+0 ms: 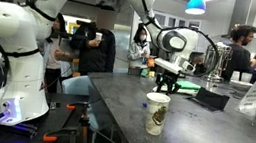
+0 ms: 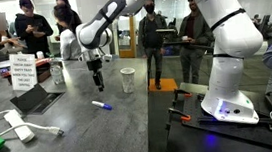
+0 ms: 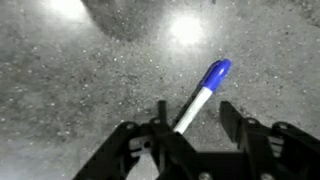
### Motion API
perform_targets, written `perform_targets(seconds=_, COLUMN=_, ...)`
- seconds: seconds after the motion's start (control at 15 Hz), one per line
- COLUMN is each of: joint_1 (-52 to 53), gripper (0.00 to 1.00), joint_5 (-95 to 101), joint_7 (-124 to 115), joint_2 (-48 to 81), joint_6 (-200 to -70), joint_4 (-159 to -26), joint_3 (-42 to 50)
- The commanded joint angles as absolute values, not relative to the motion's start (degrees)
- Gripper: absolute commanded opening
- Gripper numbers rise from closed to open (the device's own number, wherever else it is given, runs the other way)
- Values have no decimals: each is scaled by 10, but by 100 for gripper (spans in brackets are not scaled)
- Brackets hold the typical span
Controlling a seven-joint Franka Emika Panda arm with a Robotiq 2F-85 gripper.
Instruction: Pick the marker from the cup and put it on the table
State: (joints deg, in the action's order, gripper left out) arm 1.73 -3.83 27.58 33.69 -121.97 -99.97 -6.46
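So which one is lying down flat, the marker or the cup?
The marker, blue-capped, lies flat on the table below the open gripper. The cup stands upright nearby.

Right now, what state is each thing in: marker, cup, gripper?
marker: capped, lying flat on the table, not held
cup: upright on the table, nothing sticking out
gripper: open, empty, above the marker

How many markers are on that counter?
1: a blue-capped marker lies on the table, below the gripper and apart from the cup. Any inside the cup would be hidden.
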Motion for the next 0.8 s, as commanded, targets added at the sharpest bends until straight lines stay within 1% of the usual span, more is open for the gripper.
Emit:
perform_targets(seconds=0.0, joint_1=5, gripper=92, joint_5=-36, joint_7=275, joint_2=319, joint_6=-1217, joint_4=-1001, joint_3=-76)
perform_targets(seconds=0.07, joint_1=5, gripper=99, joint_5=-34, joint_7=278, joint_2=305, joint_6=-1225, joint_4=-1014, joint_3=-77)
perform_targets(seconds=0.13, joint_1=2, gripper=100, joint_5=-38, joint_7=281, joint_2=290, joint_6=-1220, joint_4=-1026, joint_3=-80)
perform_targets(seconds=0.47, joint_1=12, gripper=100, joint_5=-19, joint_7=268, joint_2=191, joint_6=-1221, joint_4=-1111, joint_3=-74)
perform_targets(seconds=0.73, joint_1=13, gripper=100, joint_5=-5, joint_7=275, joint_2=97, joint_6=-1250, joint_4=-1177, joint_3=-69)
